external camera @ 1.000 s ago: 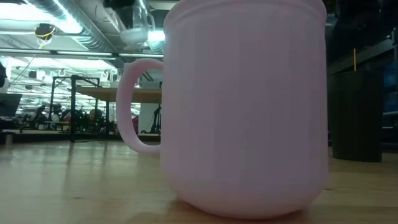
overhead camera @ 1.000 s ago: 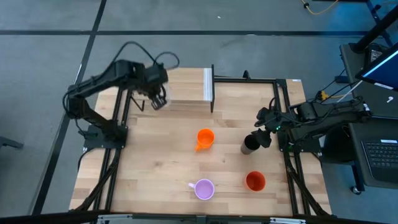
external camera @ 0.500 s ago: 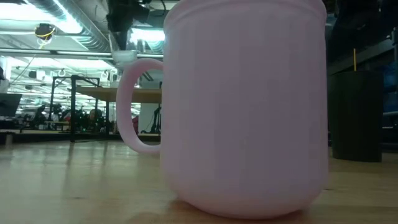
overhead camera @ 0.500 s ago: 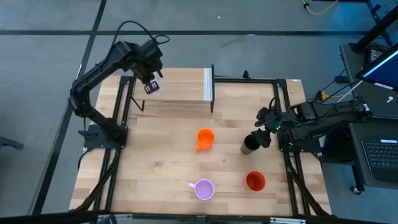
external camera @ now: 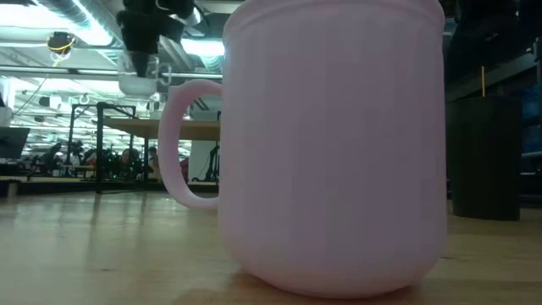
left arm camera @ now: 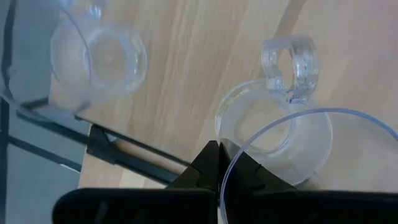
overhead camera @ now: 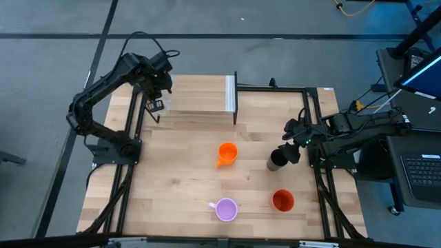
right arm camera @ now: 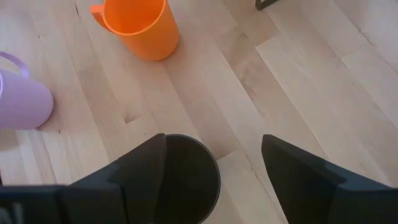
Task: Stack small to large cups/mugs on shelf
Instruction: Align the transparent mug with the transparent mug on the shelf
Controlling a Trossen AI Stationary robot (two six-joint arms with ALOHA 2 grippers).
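Your left gripper [overhead camera: 157,103], jaws clamped on a clear glass [left arm camera: 283,180], has swung to the shelf's [overhead camera: 200,96] nine-o'clock edge; right gripper [right arm camera: 211,165] jaws apart above the black tumbler [right arm camera: 183,177].

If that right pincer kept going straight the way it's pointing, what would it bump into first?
Probably the black tumbler: the open right pincer hangs just above it. Farther on stands the orange mug, though depth is unclear.
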